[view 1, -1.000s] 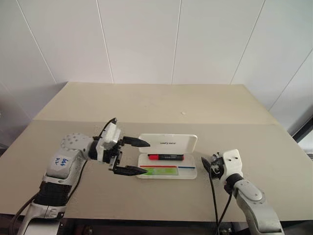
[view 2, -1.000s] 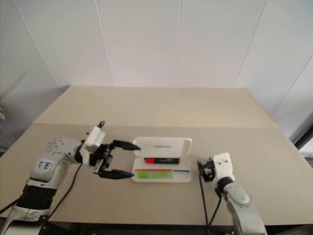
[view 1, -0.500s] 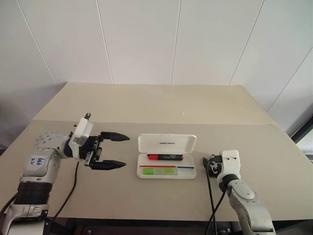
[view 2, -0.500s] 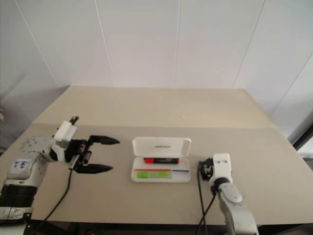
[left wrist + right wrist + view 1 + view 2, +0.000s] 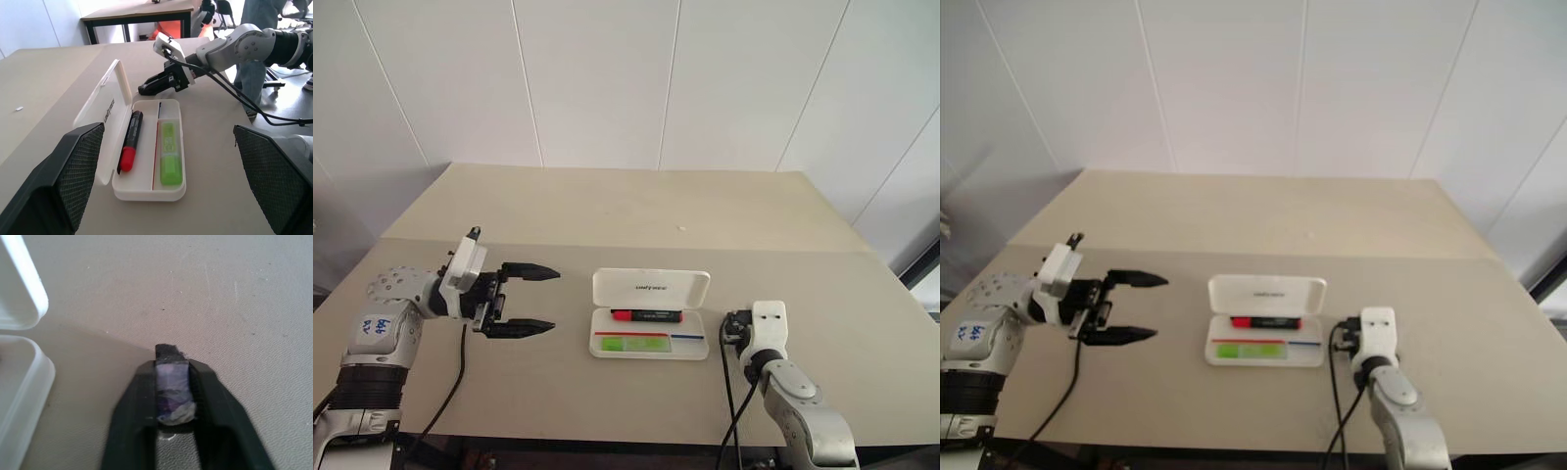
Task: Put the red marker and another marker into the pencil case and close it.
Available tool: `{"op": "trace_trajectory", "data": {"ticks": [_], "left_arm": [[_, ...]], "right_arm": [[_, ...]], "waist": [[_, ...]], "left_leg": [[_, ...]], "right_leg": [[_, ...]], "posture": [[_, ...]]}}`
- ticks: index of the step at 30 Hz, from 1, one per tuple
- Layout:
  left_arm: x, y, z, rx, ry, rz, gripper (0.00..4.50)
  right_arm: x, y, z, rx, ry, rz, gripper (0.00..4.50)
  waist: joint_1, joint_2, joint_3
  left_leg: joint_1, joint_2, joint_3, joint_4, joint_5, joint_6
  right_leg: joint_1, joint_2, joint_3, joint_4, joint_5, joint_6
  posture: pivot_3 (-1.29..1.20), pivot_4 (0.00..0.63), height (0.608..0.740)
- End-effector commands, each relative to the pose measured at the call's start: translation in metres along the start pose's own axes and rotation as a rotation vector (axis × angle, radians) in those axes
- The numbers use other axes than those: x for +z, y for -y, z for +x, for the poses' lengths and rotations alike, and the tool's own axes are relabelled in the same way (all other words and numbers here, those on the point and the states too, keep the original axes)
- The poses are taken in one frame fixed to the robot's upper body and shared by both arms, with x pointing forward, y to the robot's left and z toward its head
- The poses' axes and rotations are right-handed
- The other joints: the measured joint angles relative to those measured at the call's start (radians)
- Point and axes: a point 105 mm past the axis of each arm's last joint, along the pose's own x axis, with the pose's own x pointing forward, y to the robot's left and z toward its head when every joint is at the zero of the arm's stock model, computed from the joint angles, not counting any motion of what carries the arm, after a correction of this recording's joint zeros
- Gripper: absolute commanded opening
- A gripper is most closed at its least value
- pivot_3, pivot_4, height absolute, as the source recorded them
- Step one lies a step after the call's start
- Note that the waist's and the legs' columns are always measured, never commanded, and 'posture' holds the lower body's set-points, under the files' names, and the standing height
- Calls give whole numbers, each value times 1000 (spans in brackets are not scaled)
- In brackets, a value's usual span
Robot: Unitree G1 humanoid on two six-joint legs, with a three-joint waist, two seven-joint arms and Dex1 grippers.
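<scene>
Both grippers flank the pencil case [image 5: 651, 315]. At nine o'clock, the left gripper [image 5: 530, 299] stands wide apart, holding nothing. At three o'clock, the right gripper [image 5: 146, 88] has its fingers closed on a small object, largely hidden behind its wrist from above. Inside the case, the green marker [image 5: 170, 154] lies nearer, the red marker [image 5: 129, 141] beyond it. Its raised lid's logo text is too small to read.

White pencil case [image 5: 105, 105] holds a red-capped black marker [image 5: 129, 147] and a bright green marker [image 5: 170, 154].
</scene>
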Motion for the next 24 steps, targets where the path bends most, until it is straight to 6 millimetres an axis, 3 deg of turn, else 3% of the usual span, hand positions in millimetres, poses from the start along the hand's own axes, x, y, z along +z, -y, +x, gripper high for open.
{"op": "trace_trajectory", "data": {"ticks": [1, 6, 10, 15, 24], "left_arm": [[11, 3, -2, -34, 18, 51, 4500], [9, 3, -1, -19, 25, 39, 4500], [9, 5, 0, -38, 51, 35, 4500], [7, 4, 3, -42, 57, 35, 4500], [4, 12, -3, -45, 46, 27, 4500]], "right_arm": [[14, 20, -4, 6, 16, -56, 1177], [41, 12, -11, 181, 43, -153, 1177], [69, -20, -36, 539, 84, -277, 1177], [70, -45, -54, 846, 38, -426, 1177], [62, -68, -40, 1104, 2, -575, 1177]], "waist": [[-2, 1, 0], [-8, 1, 1], [-15, 5, 3], [-16, 5, 3], [-17, 5, 3]], "left_leg": [[0, 0, 0, 0, 0, 0], [-2, 1, 1, -3, 0, 0], [-3, 1, 1, -5, 0, 0], [-2, 2, 1, -4, 0, 0], [-3, 1, 2, -3, 0, 0]], "right_leg": [[0, 0, 0, 0, 0, 0], [-6, 1, 0, 2, 0, 1], [-8, 1, 0, 3, 0, 1], [-7, 2, 0, 2, 0, 1], [-7, 1, 1, 1, 0, 2]], "posture": [[0, 150, 740], [0, 150, 740], [0, 150, 740], [0, 150, 740], [0, 150, 740]]}}
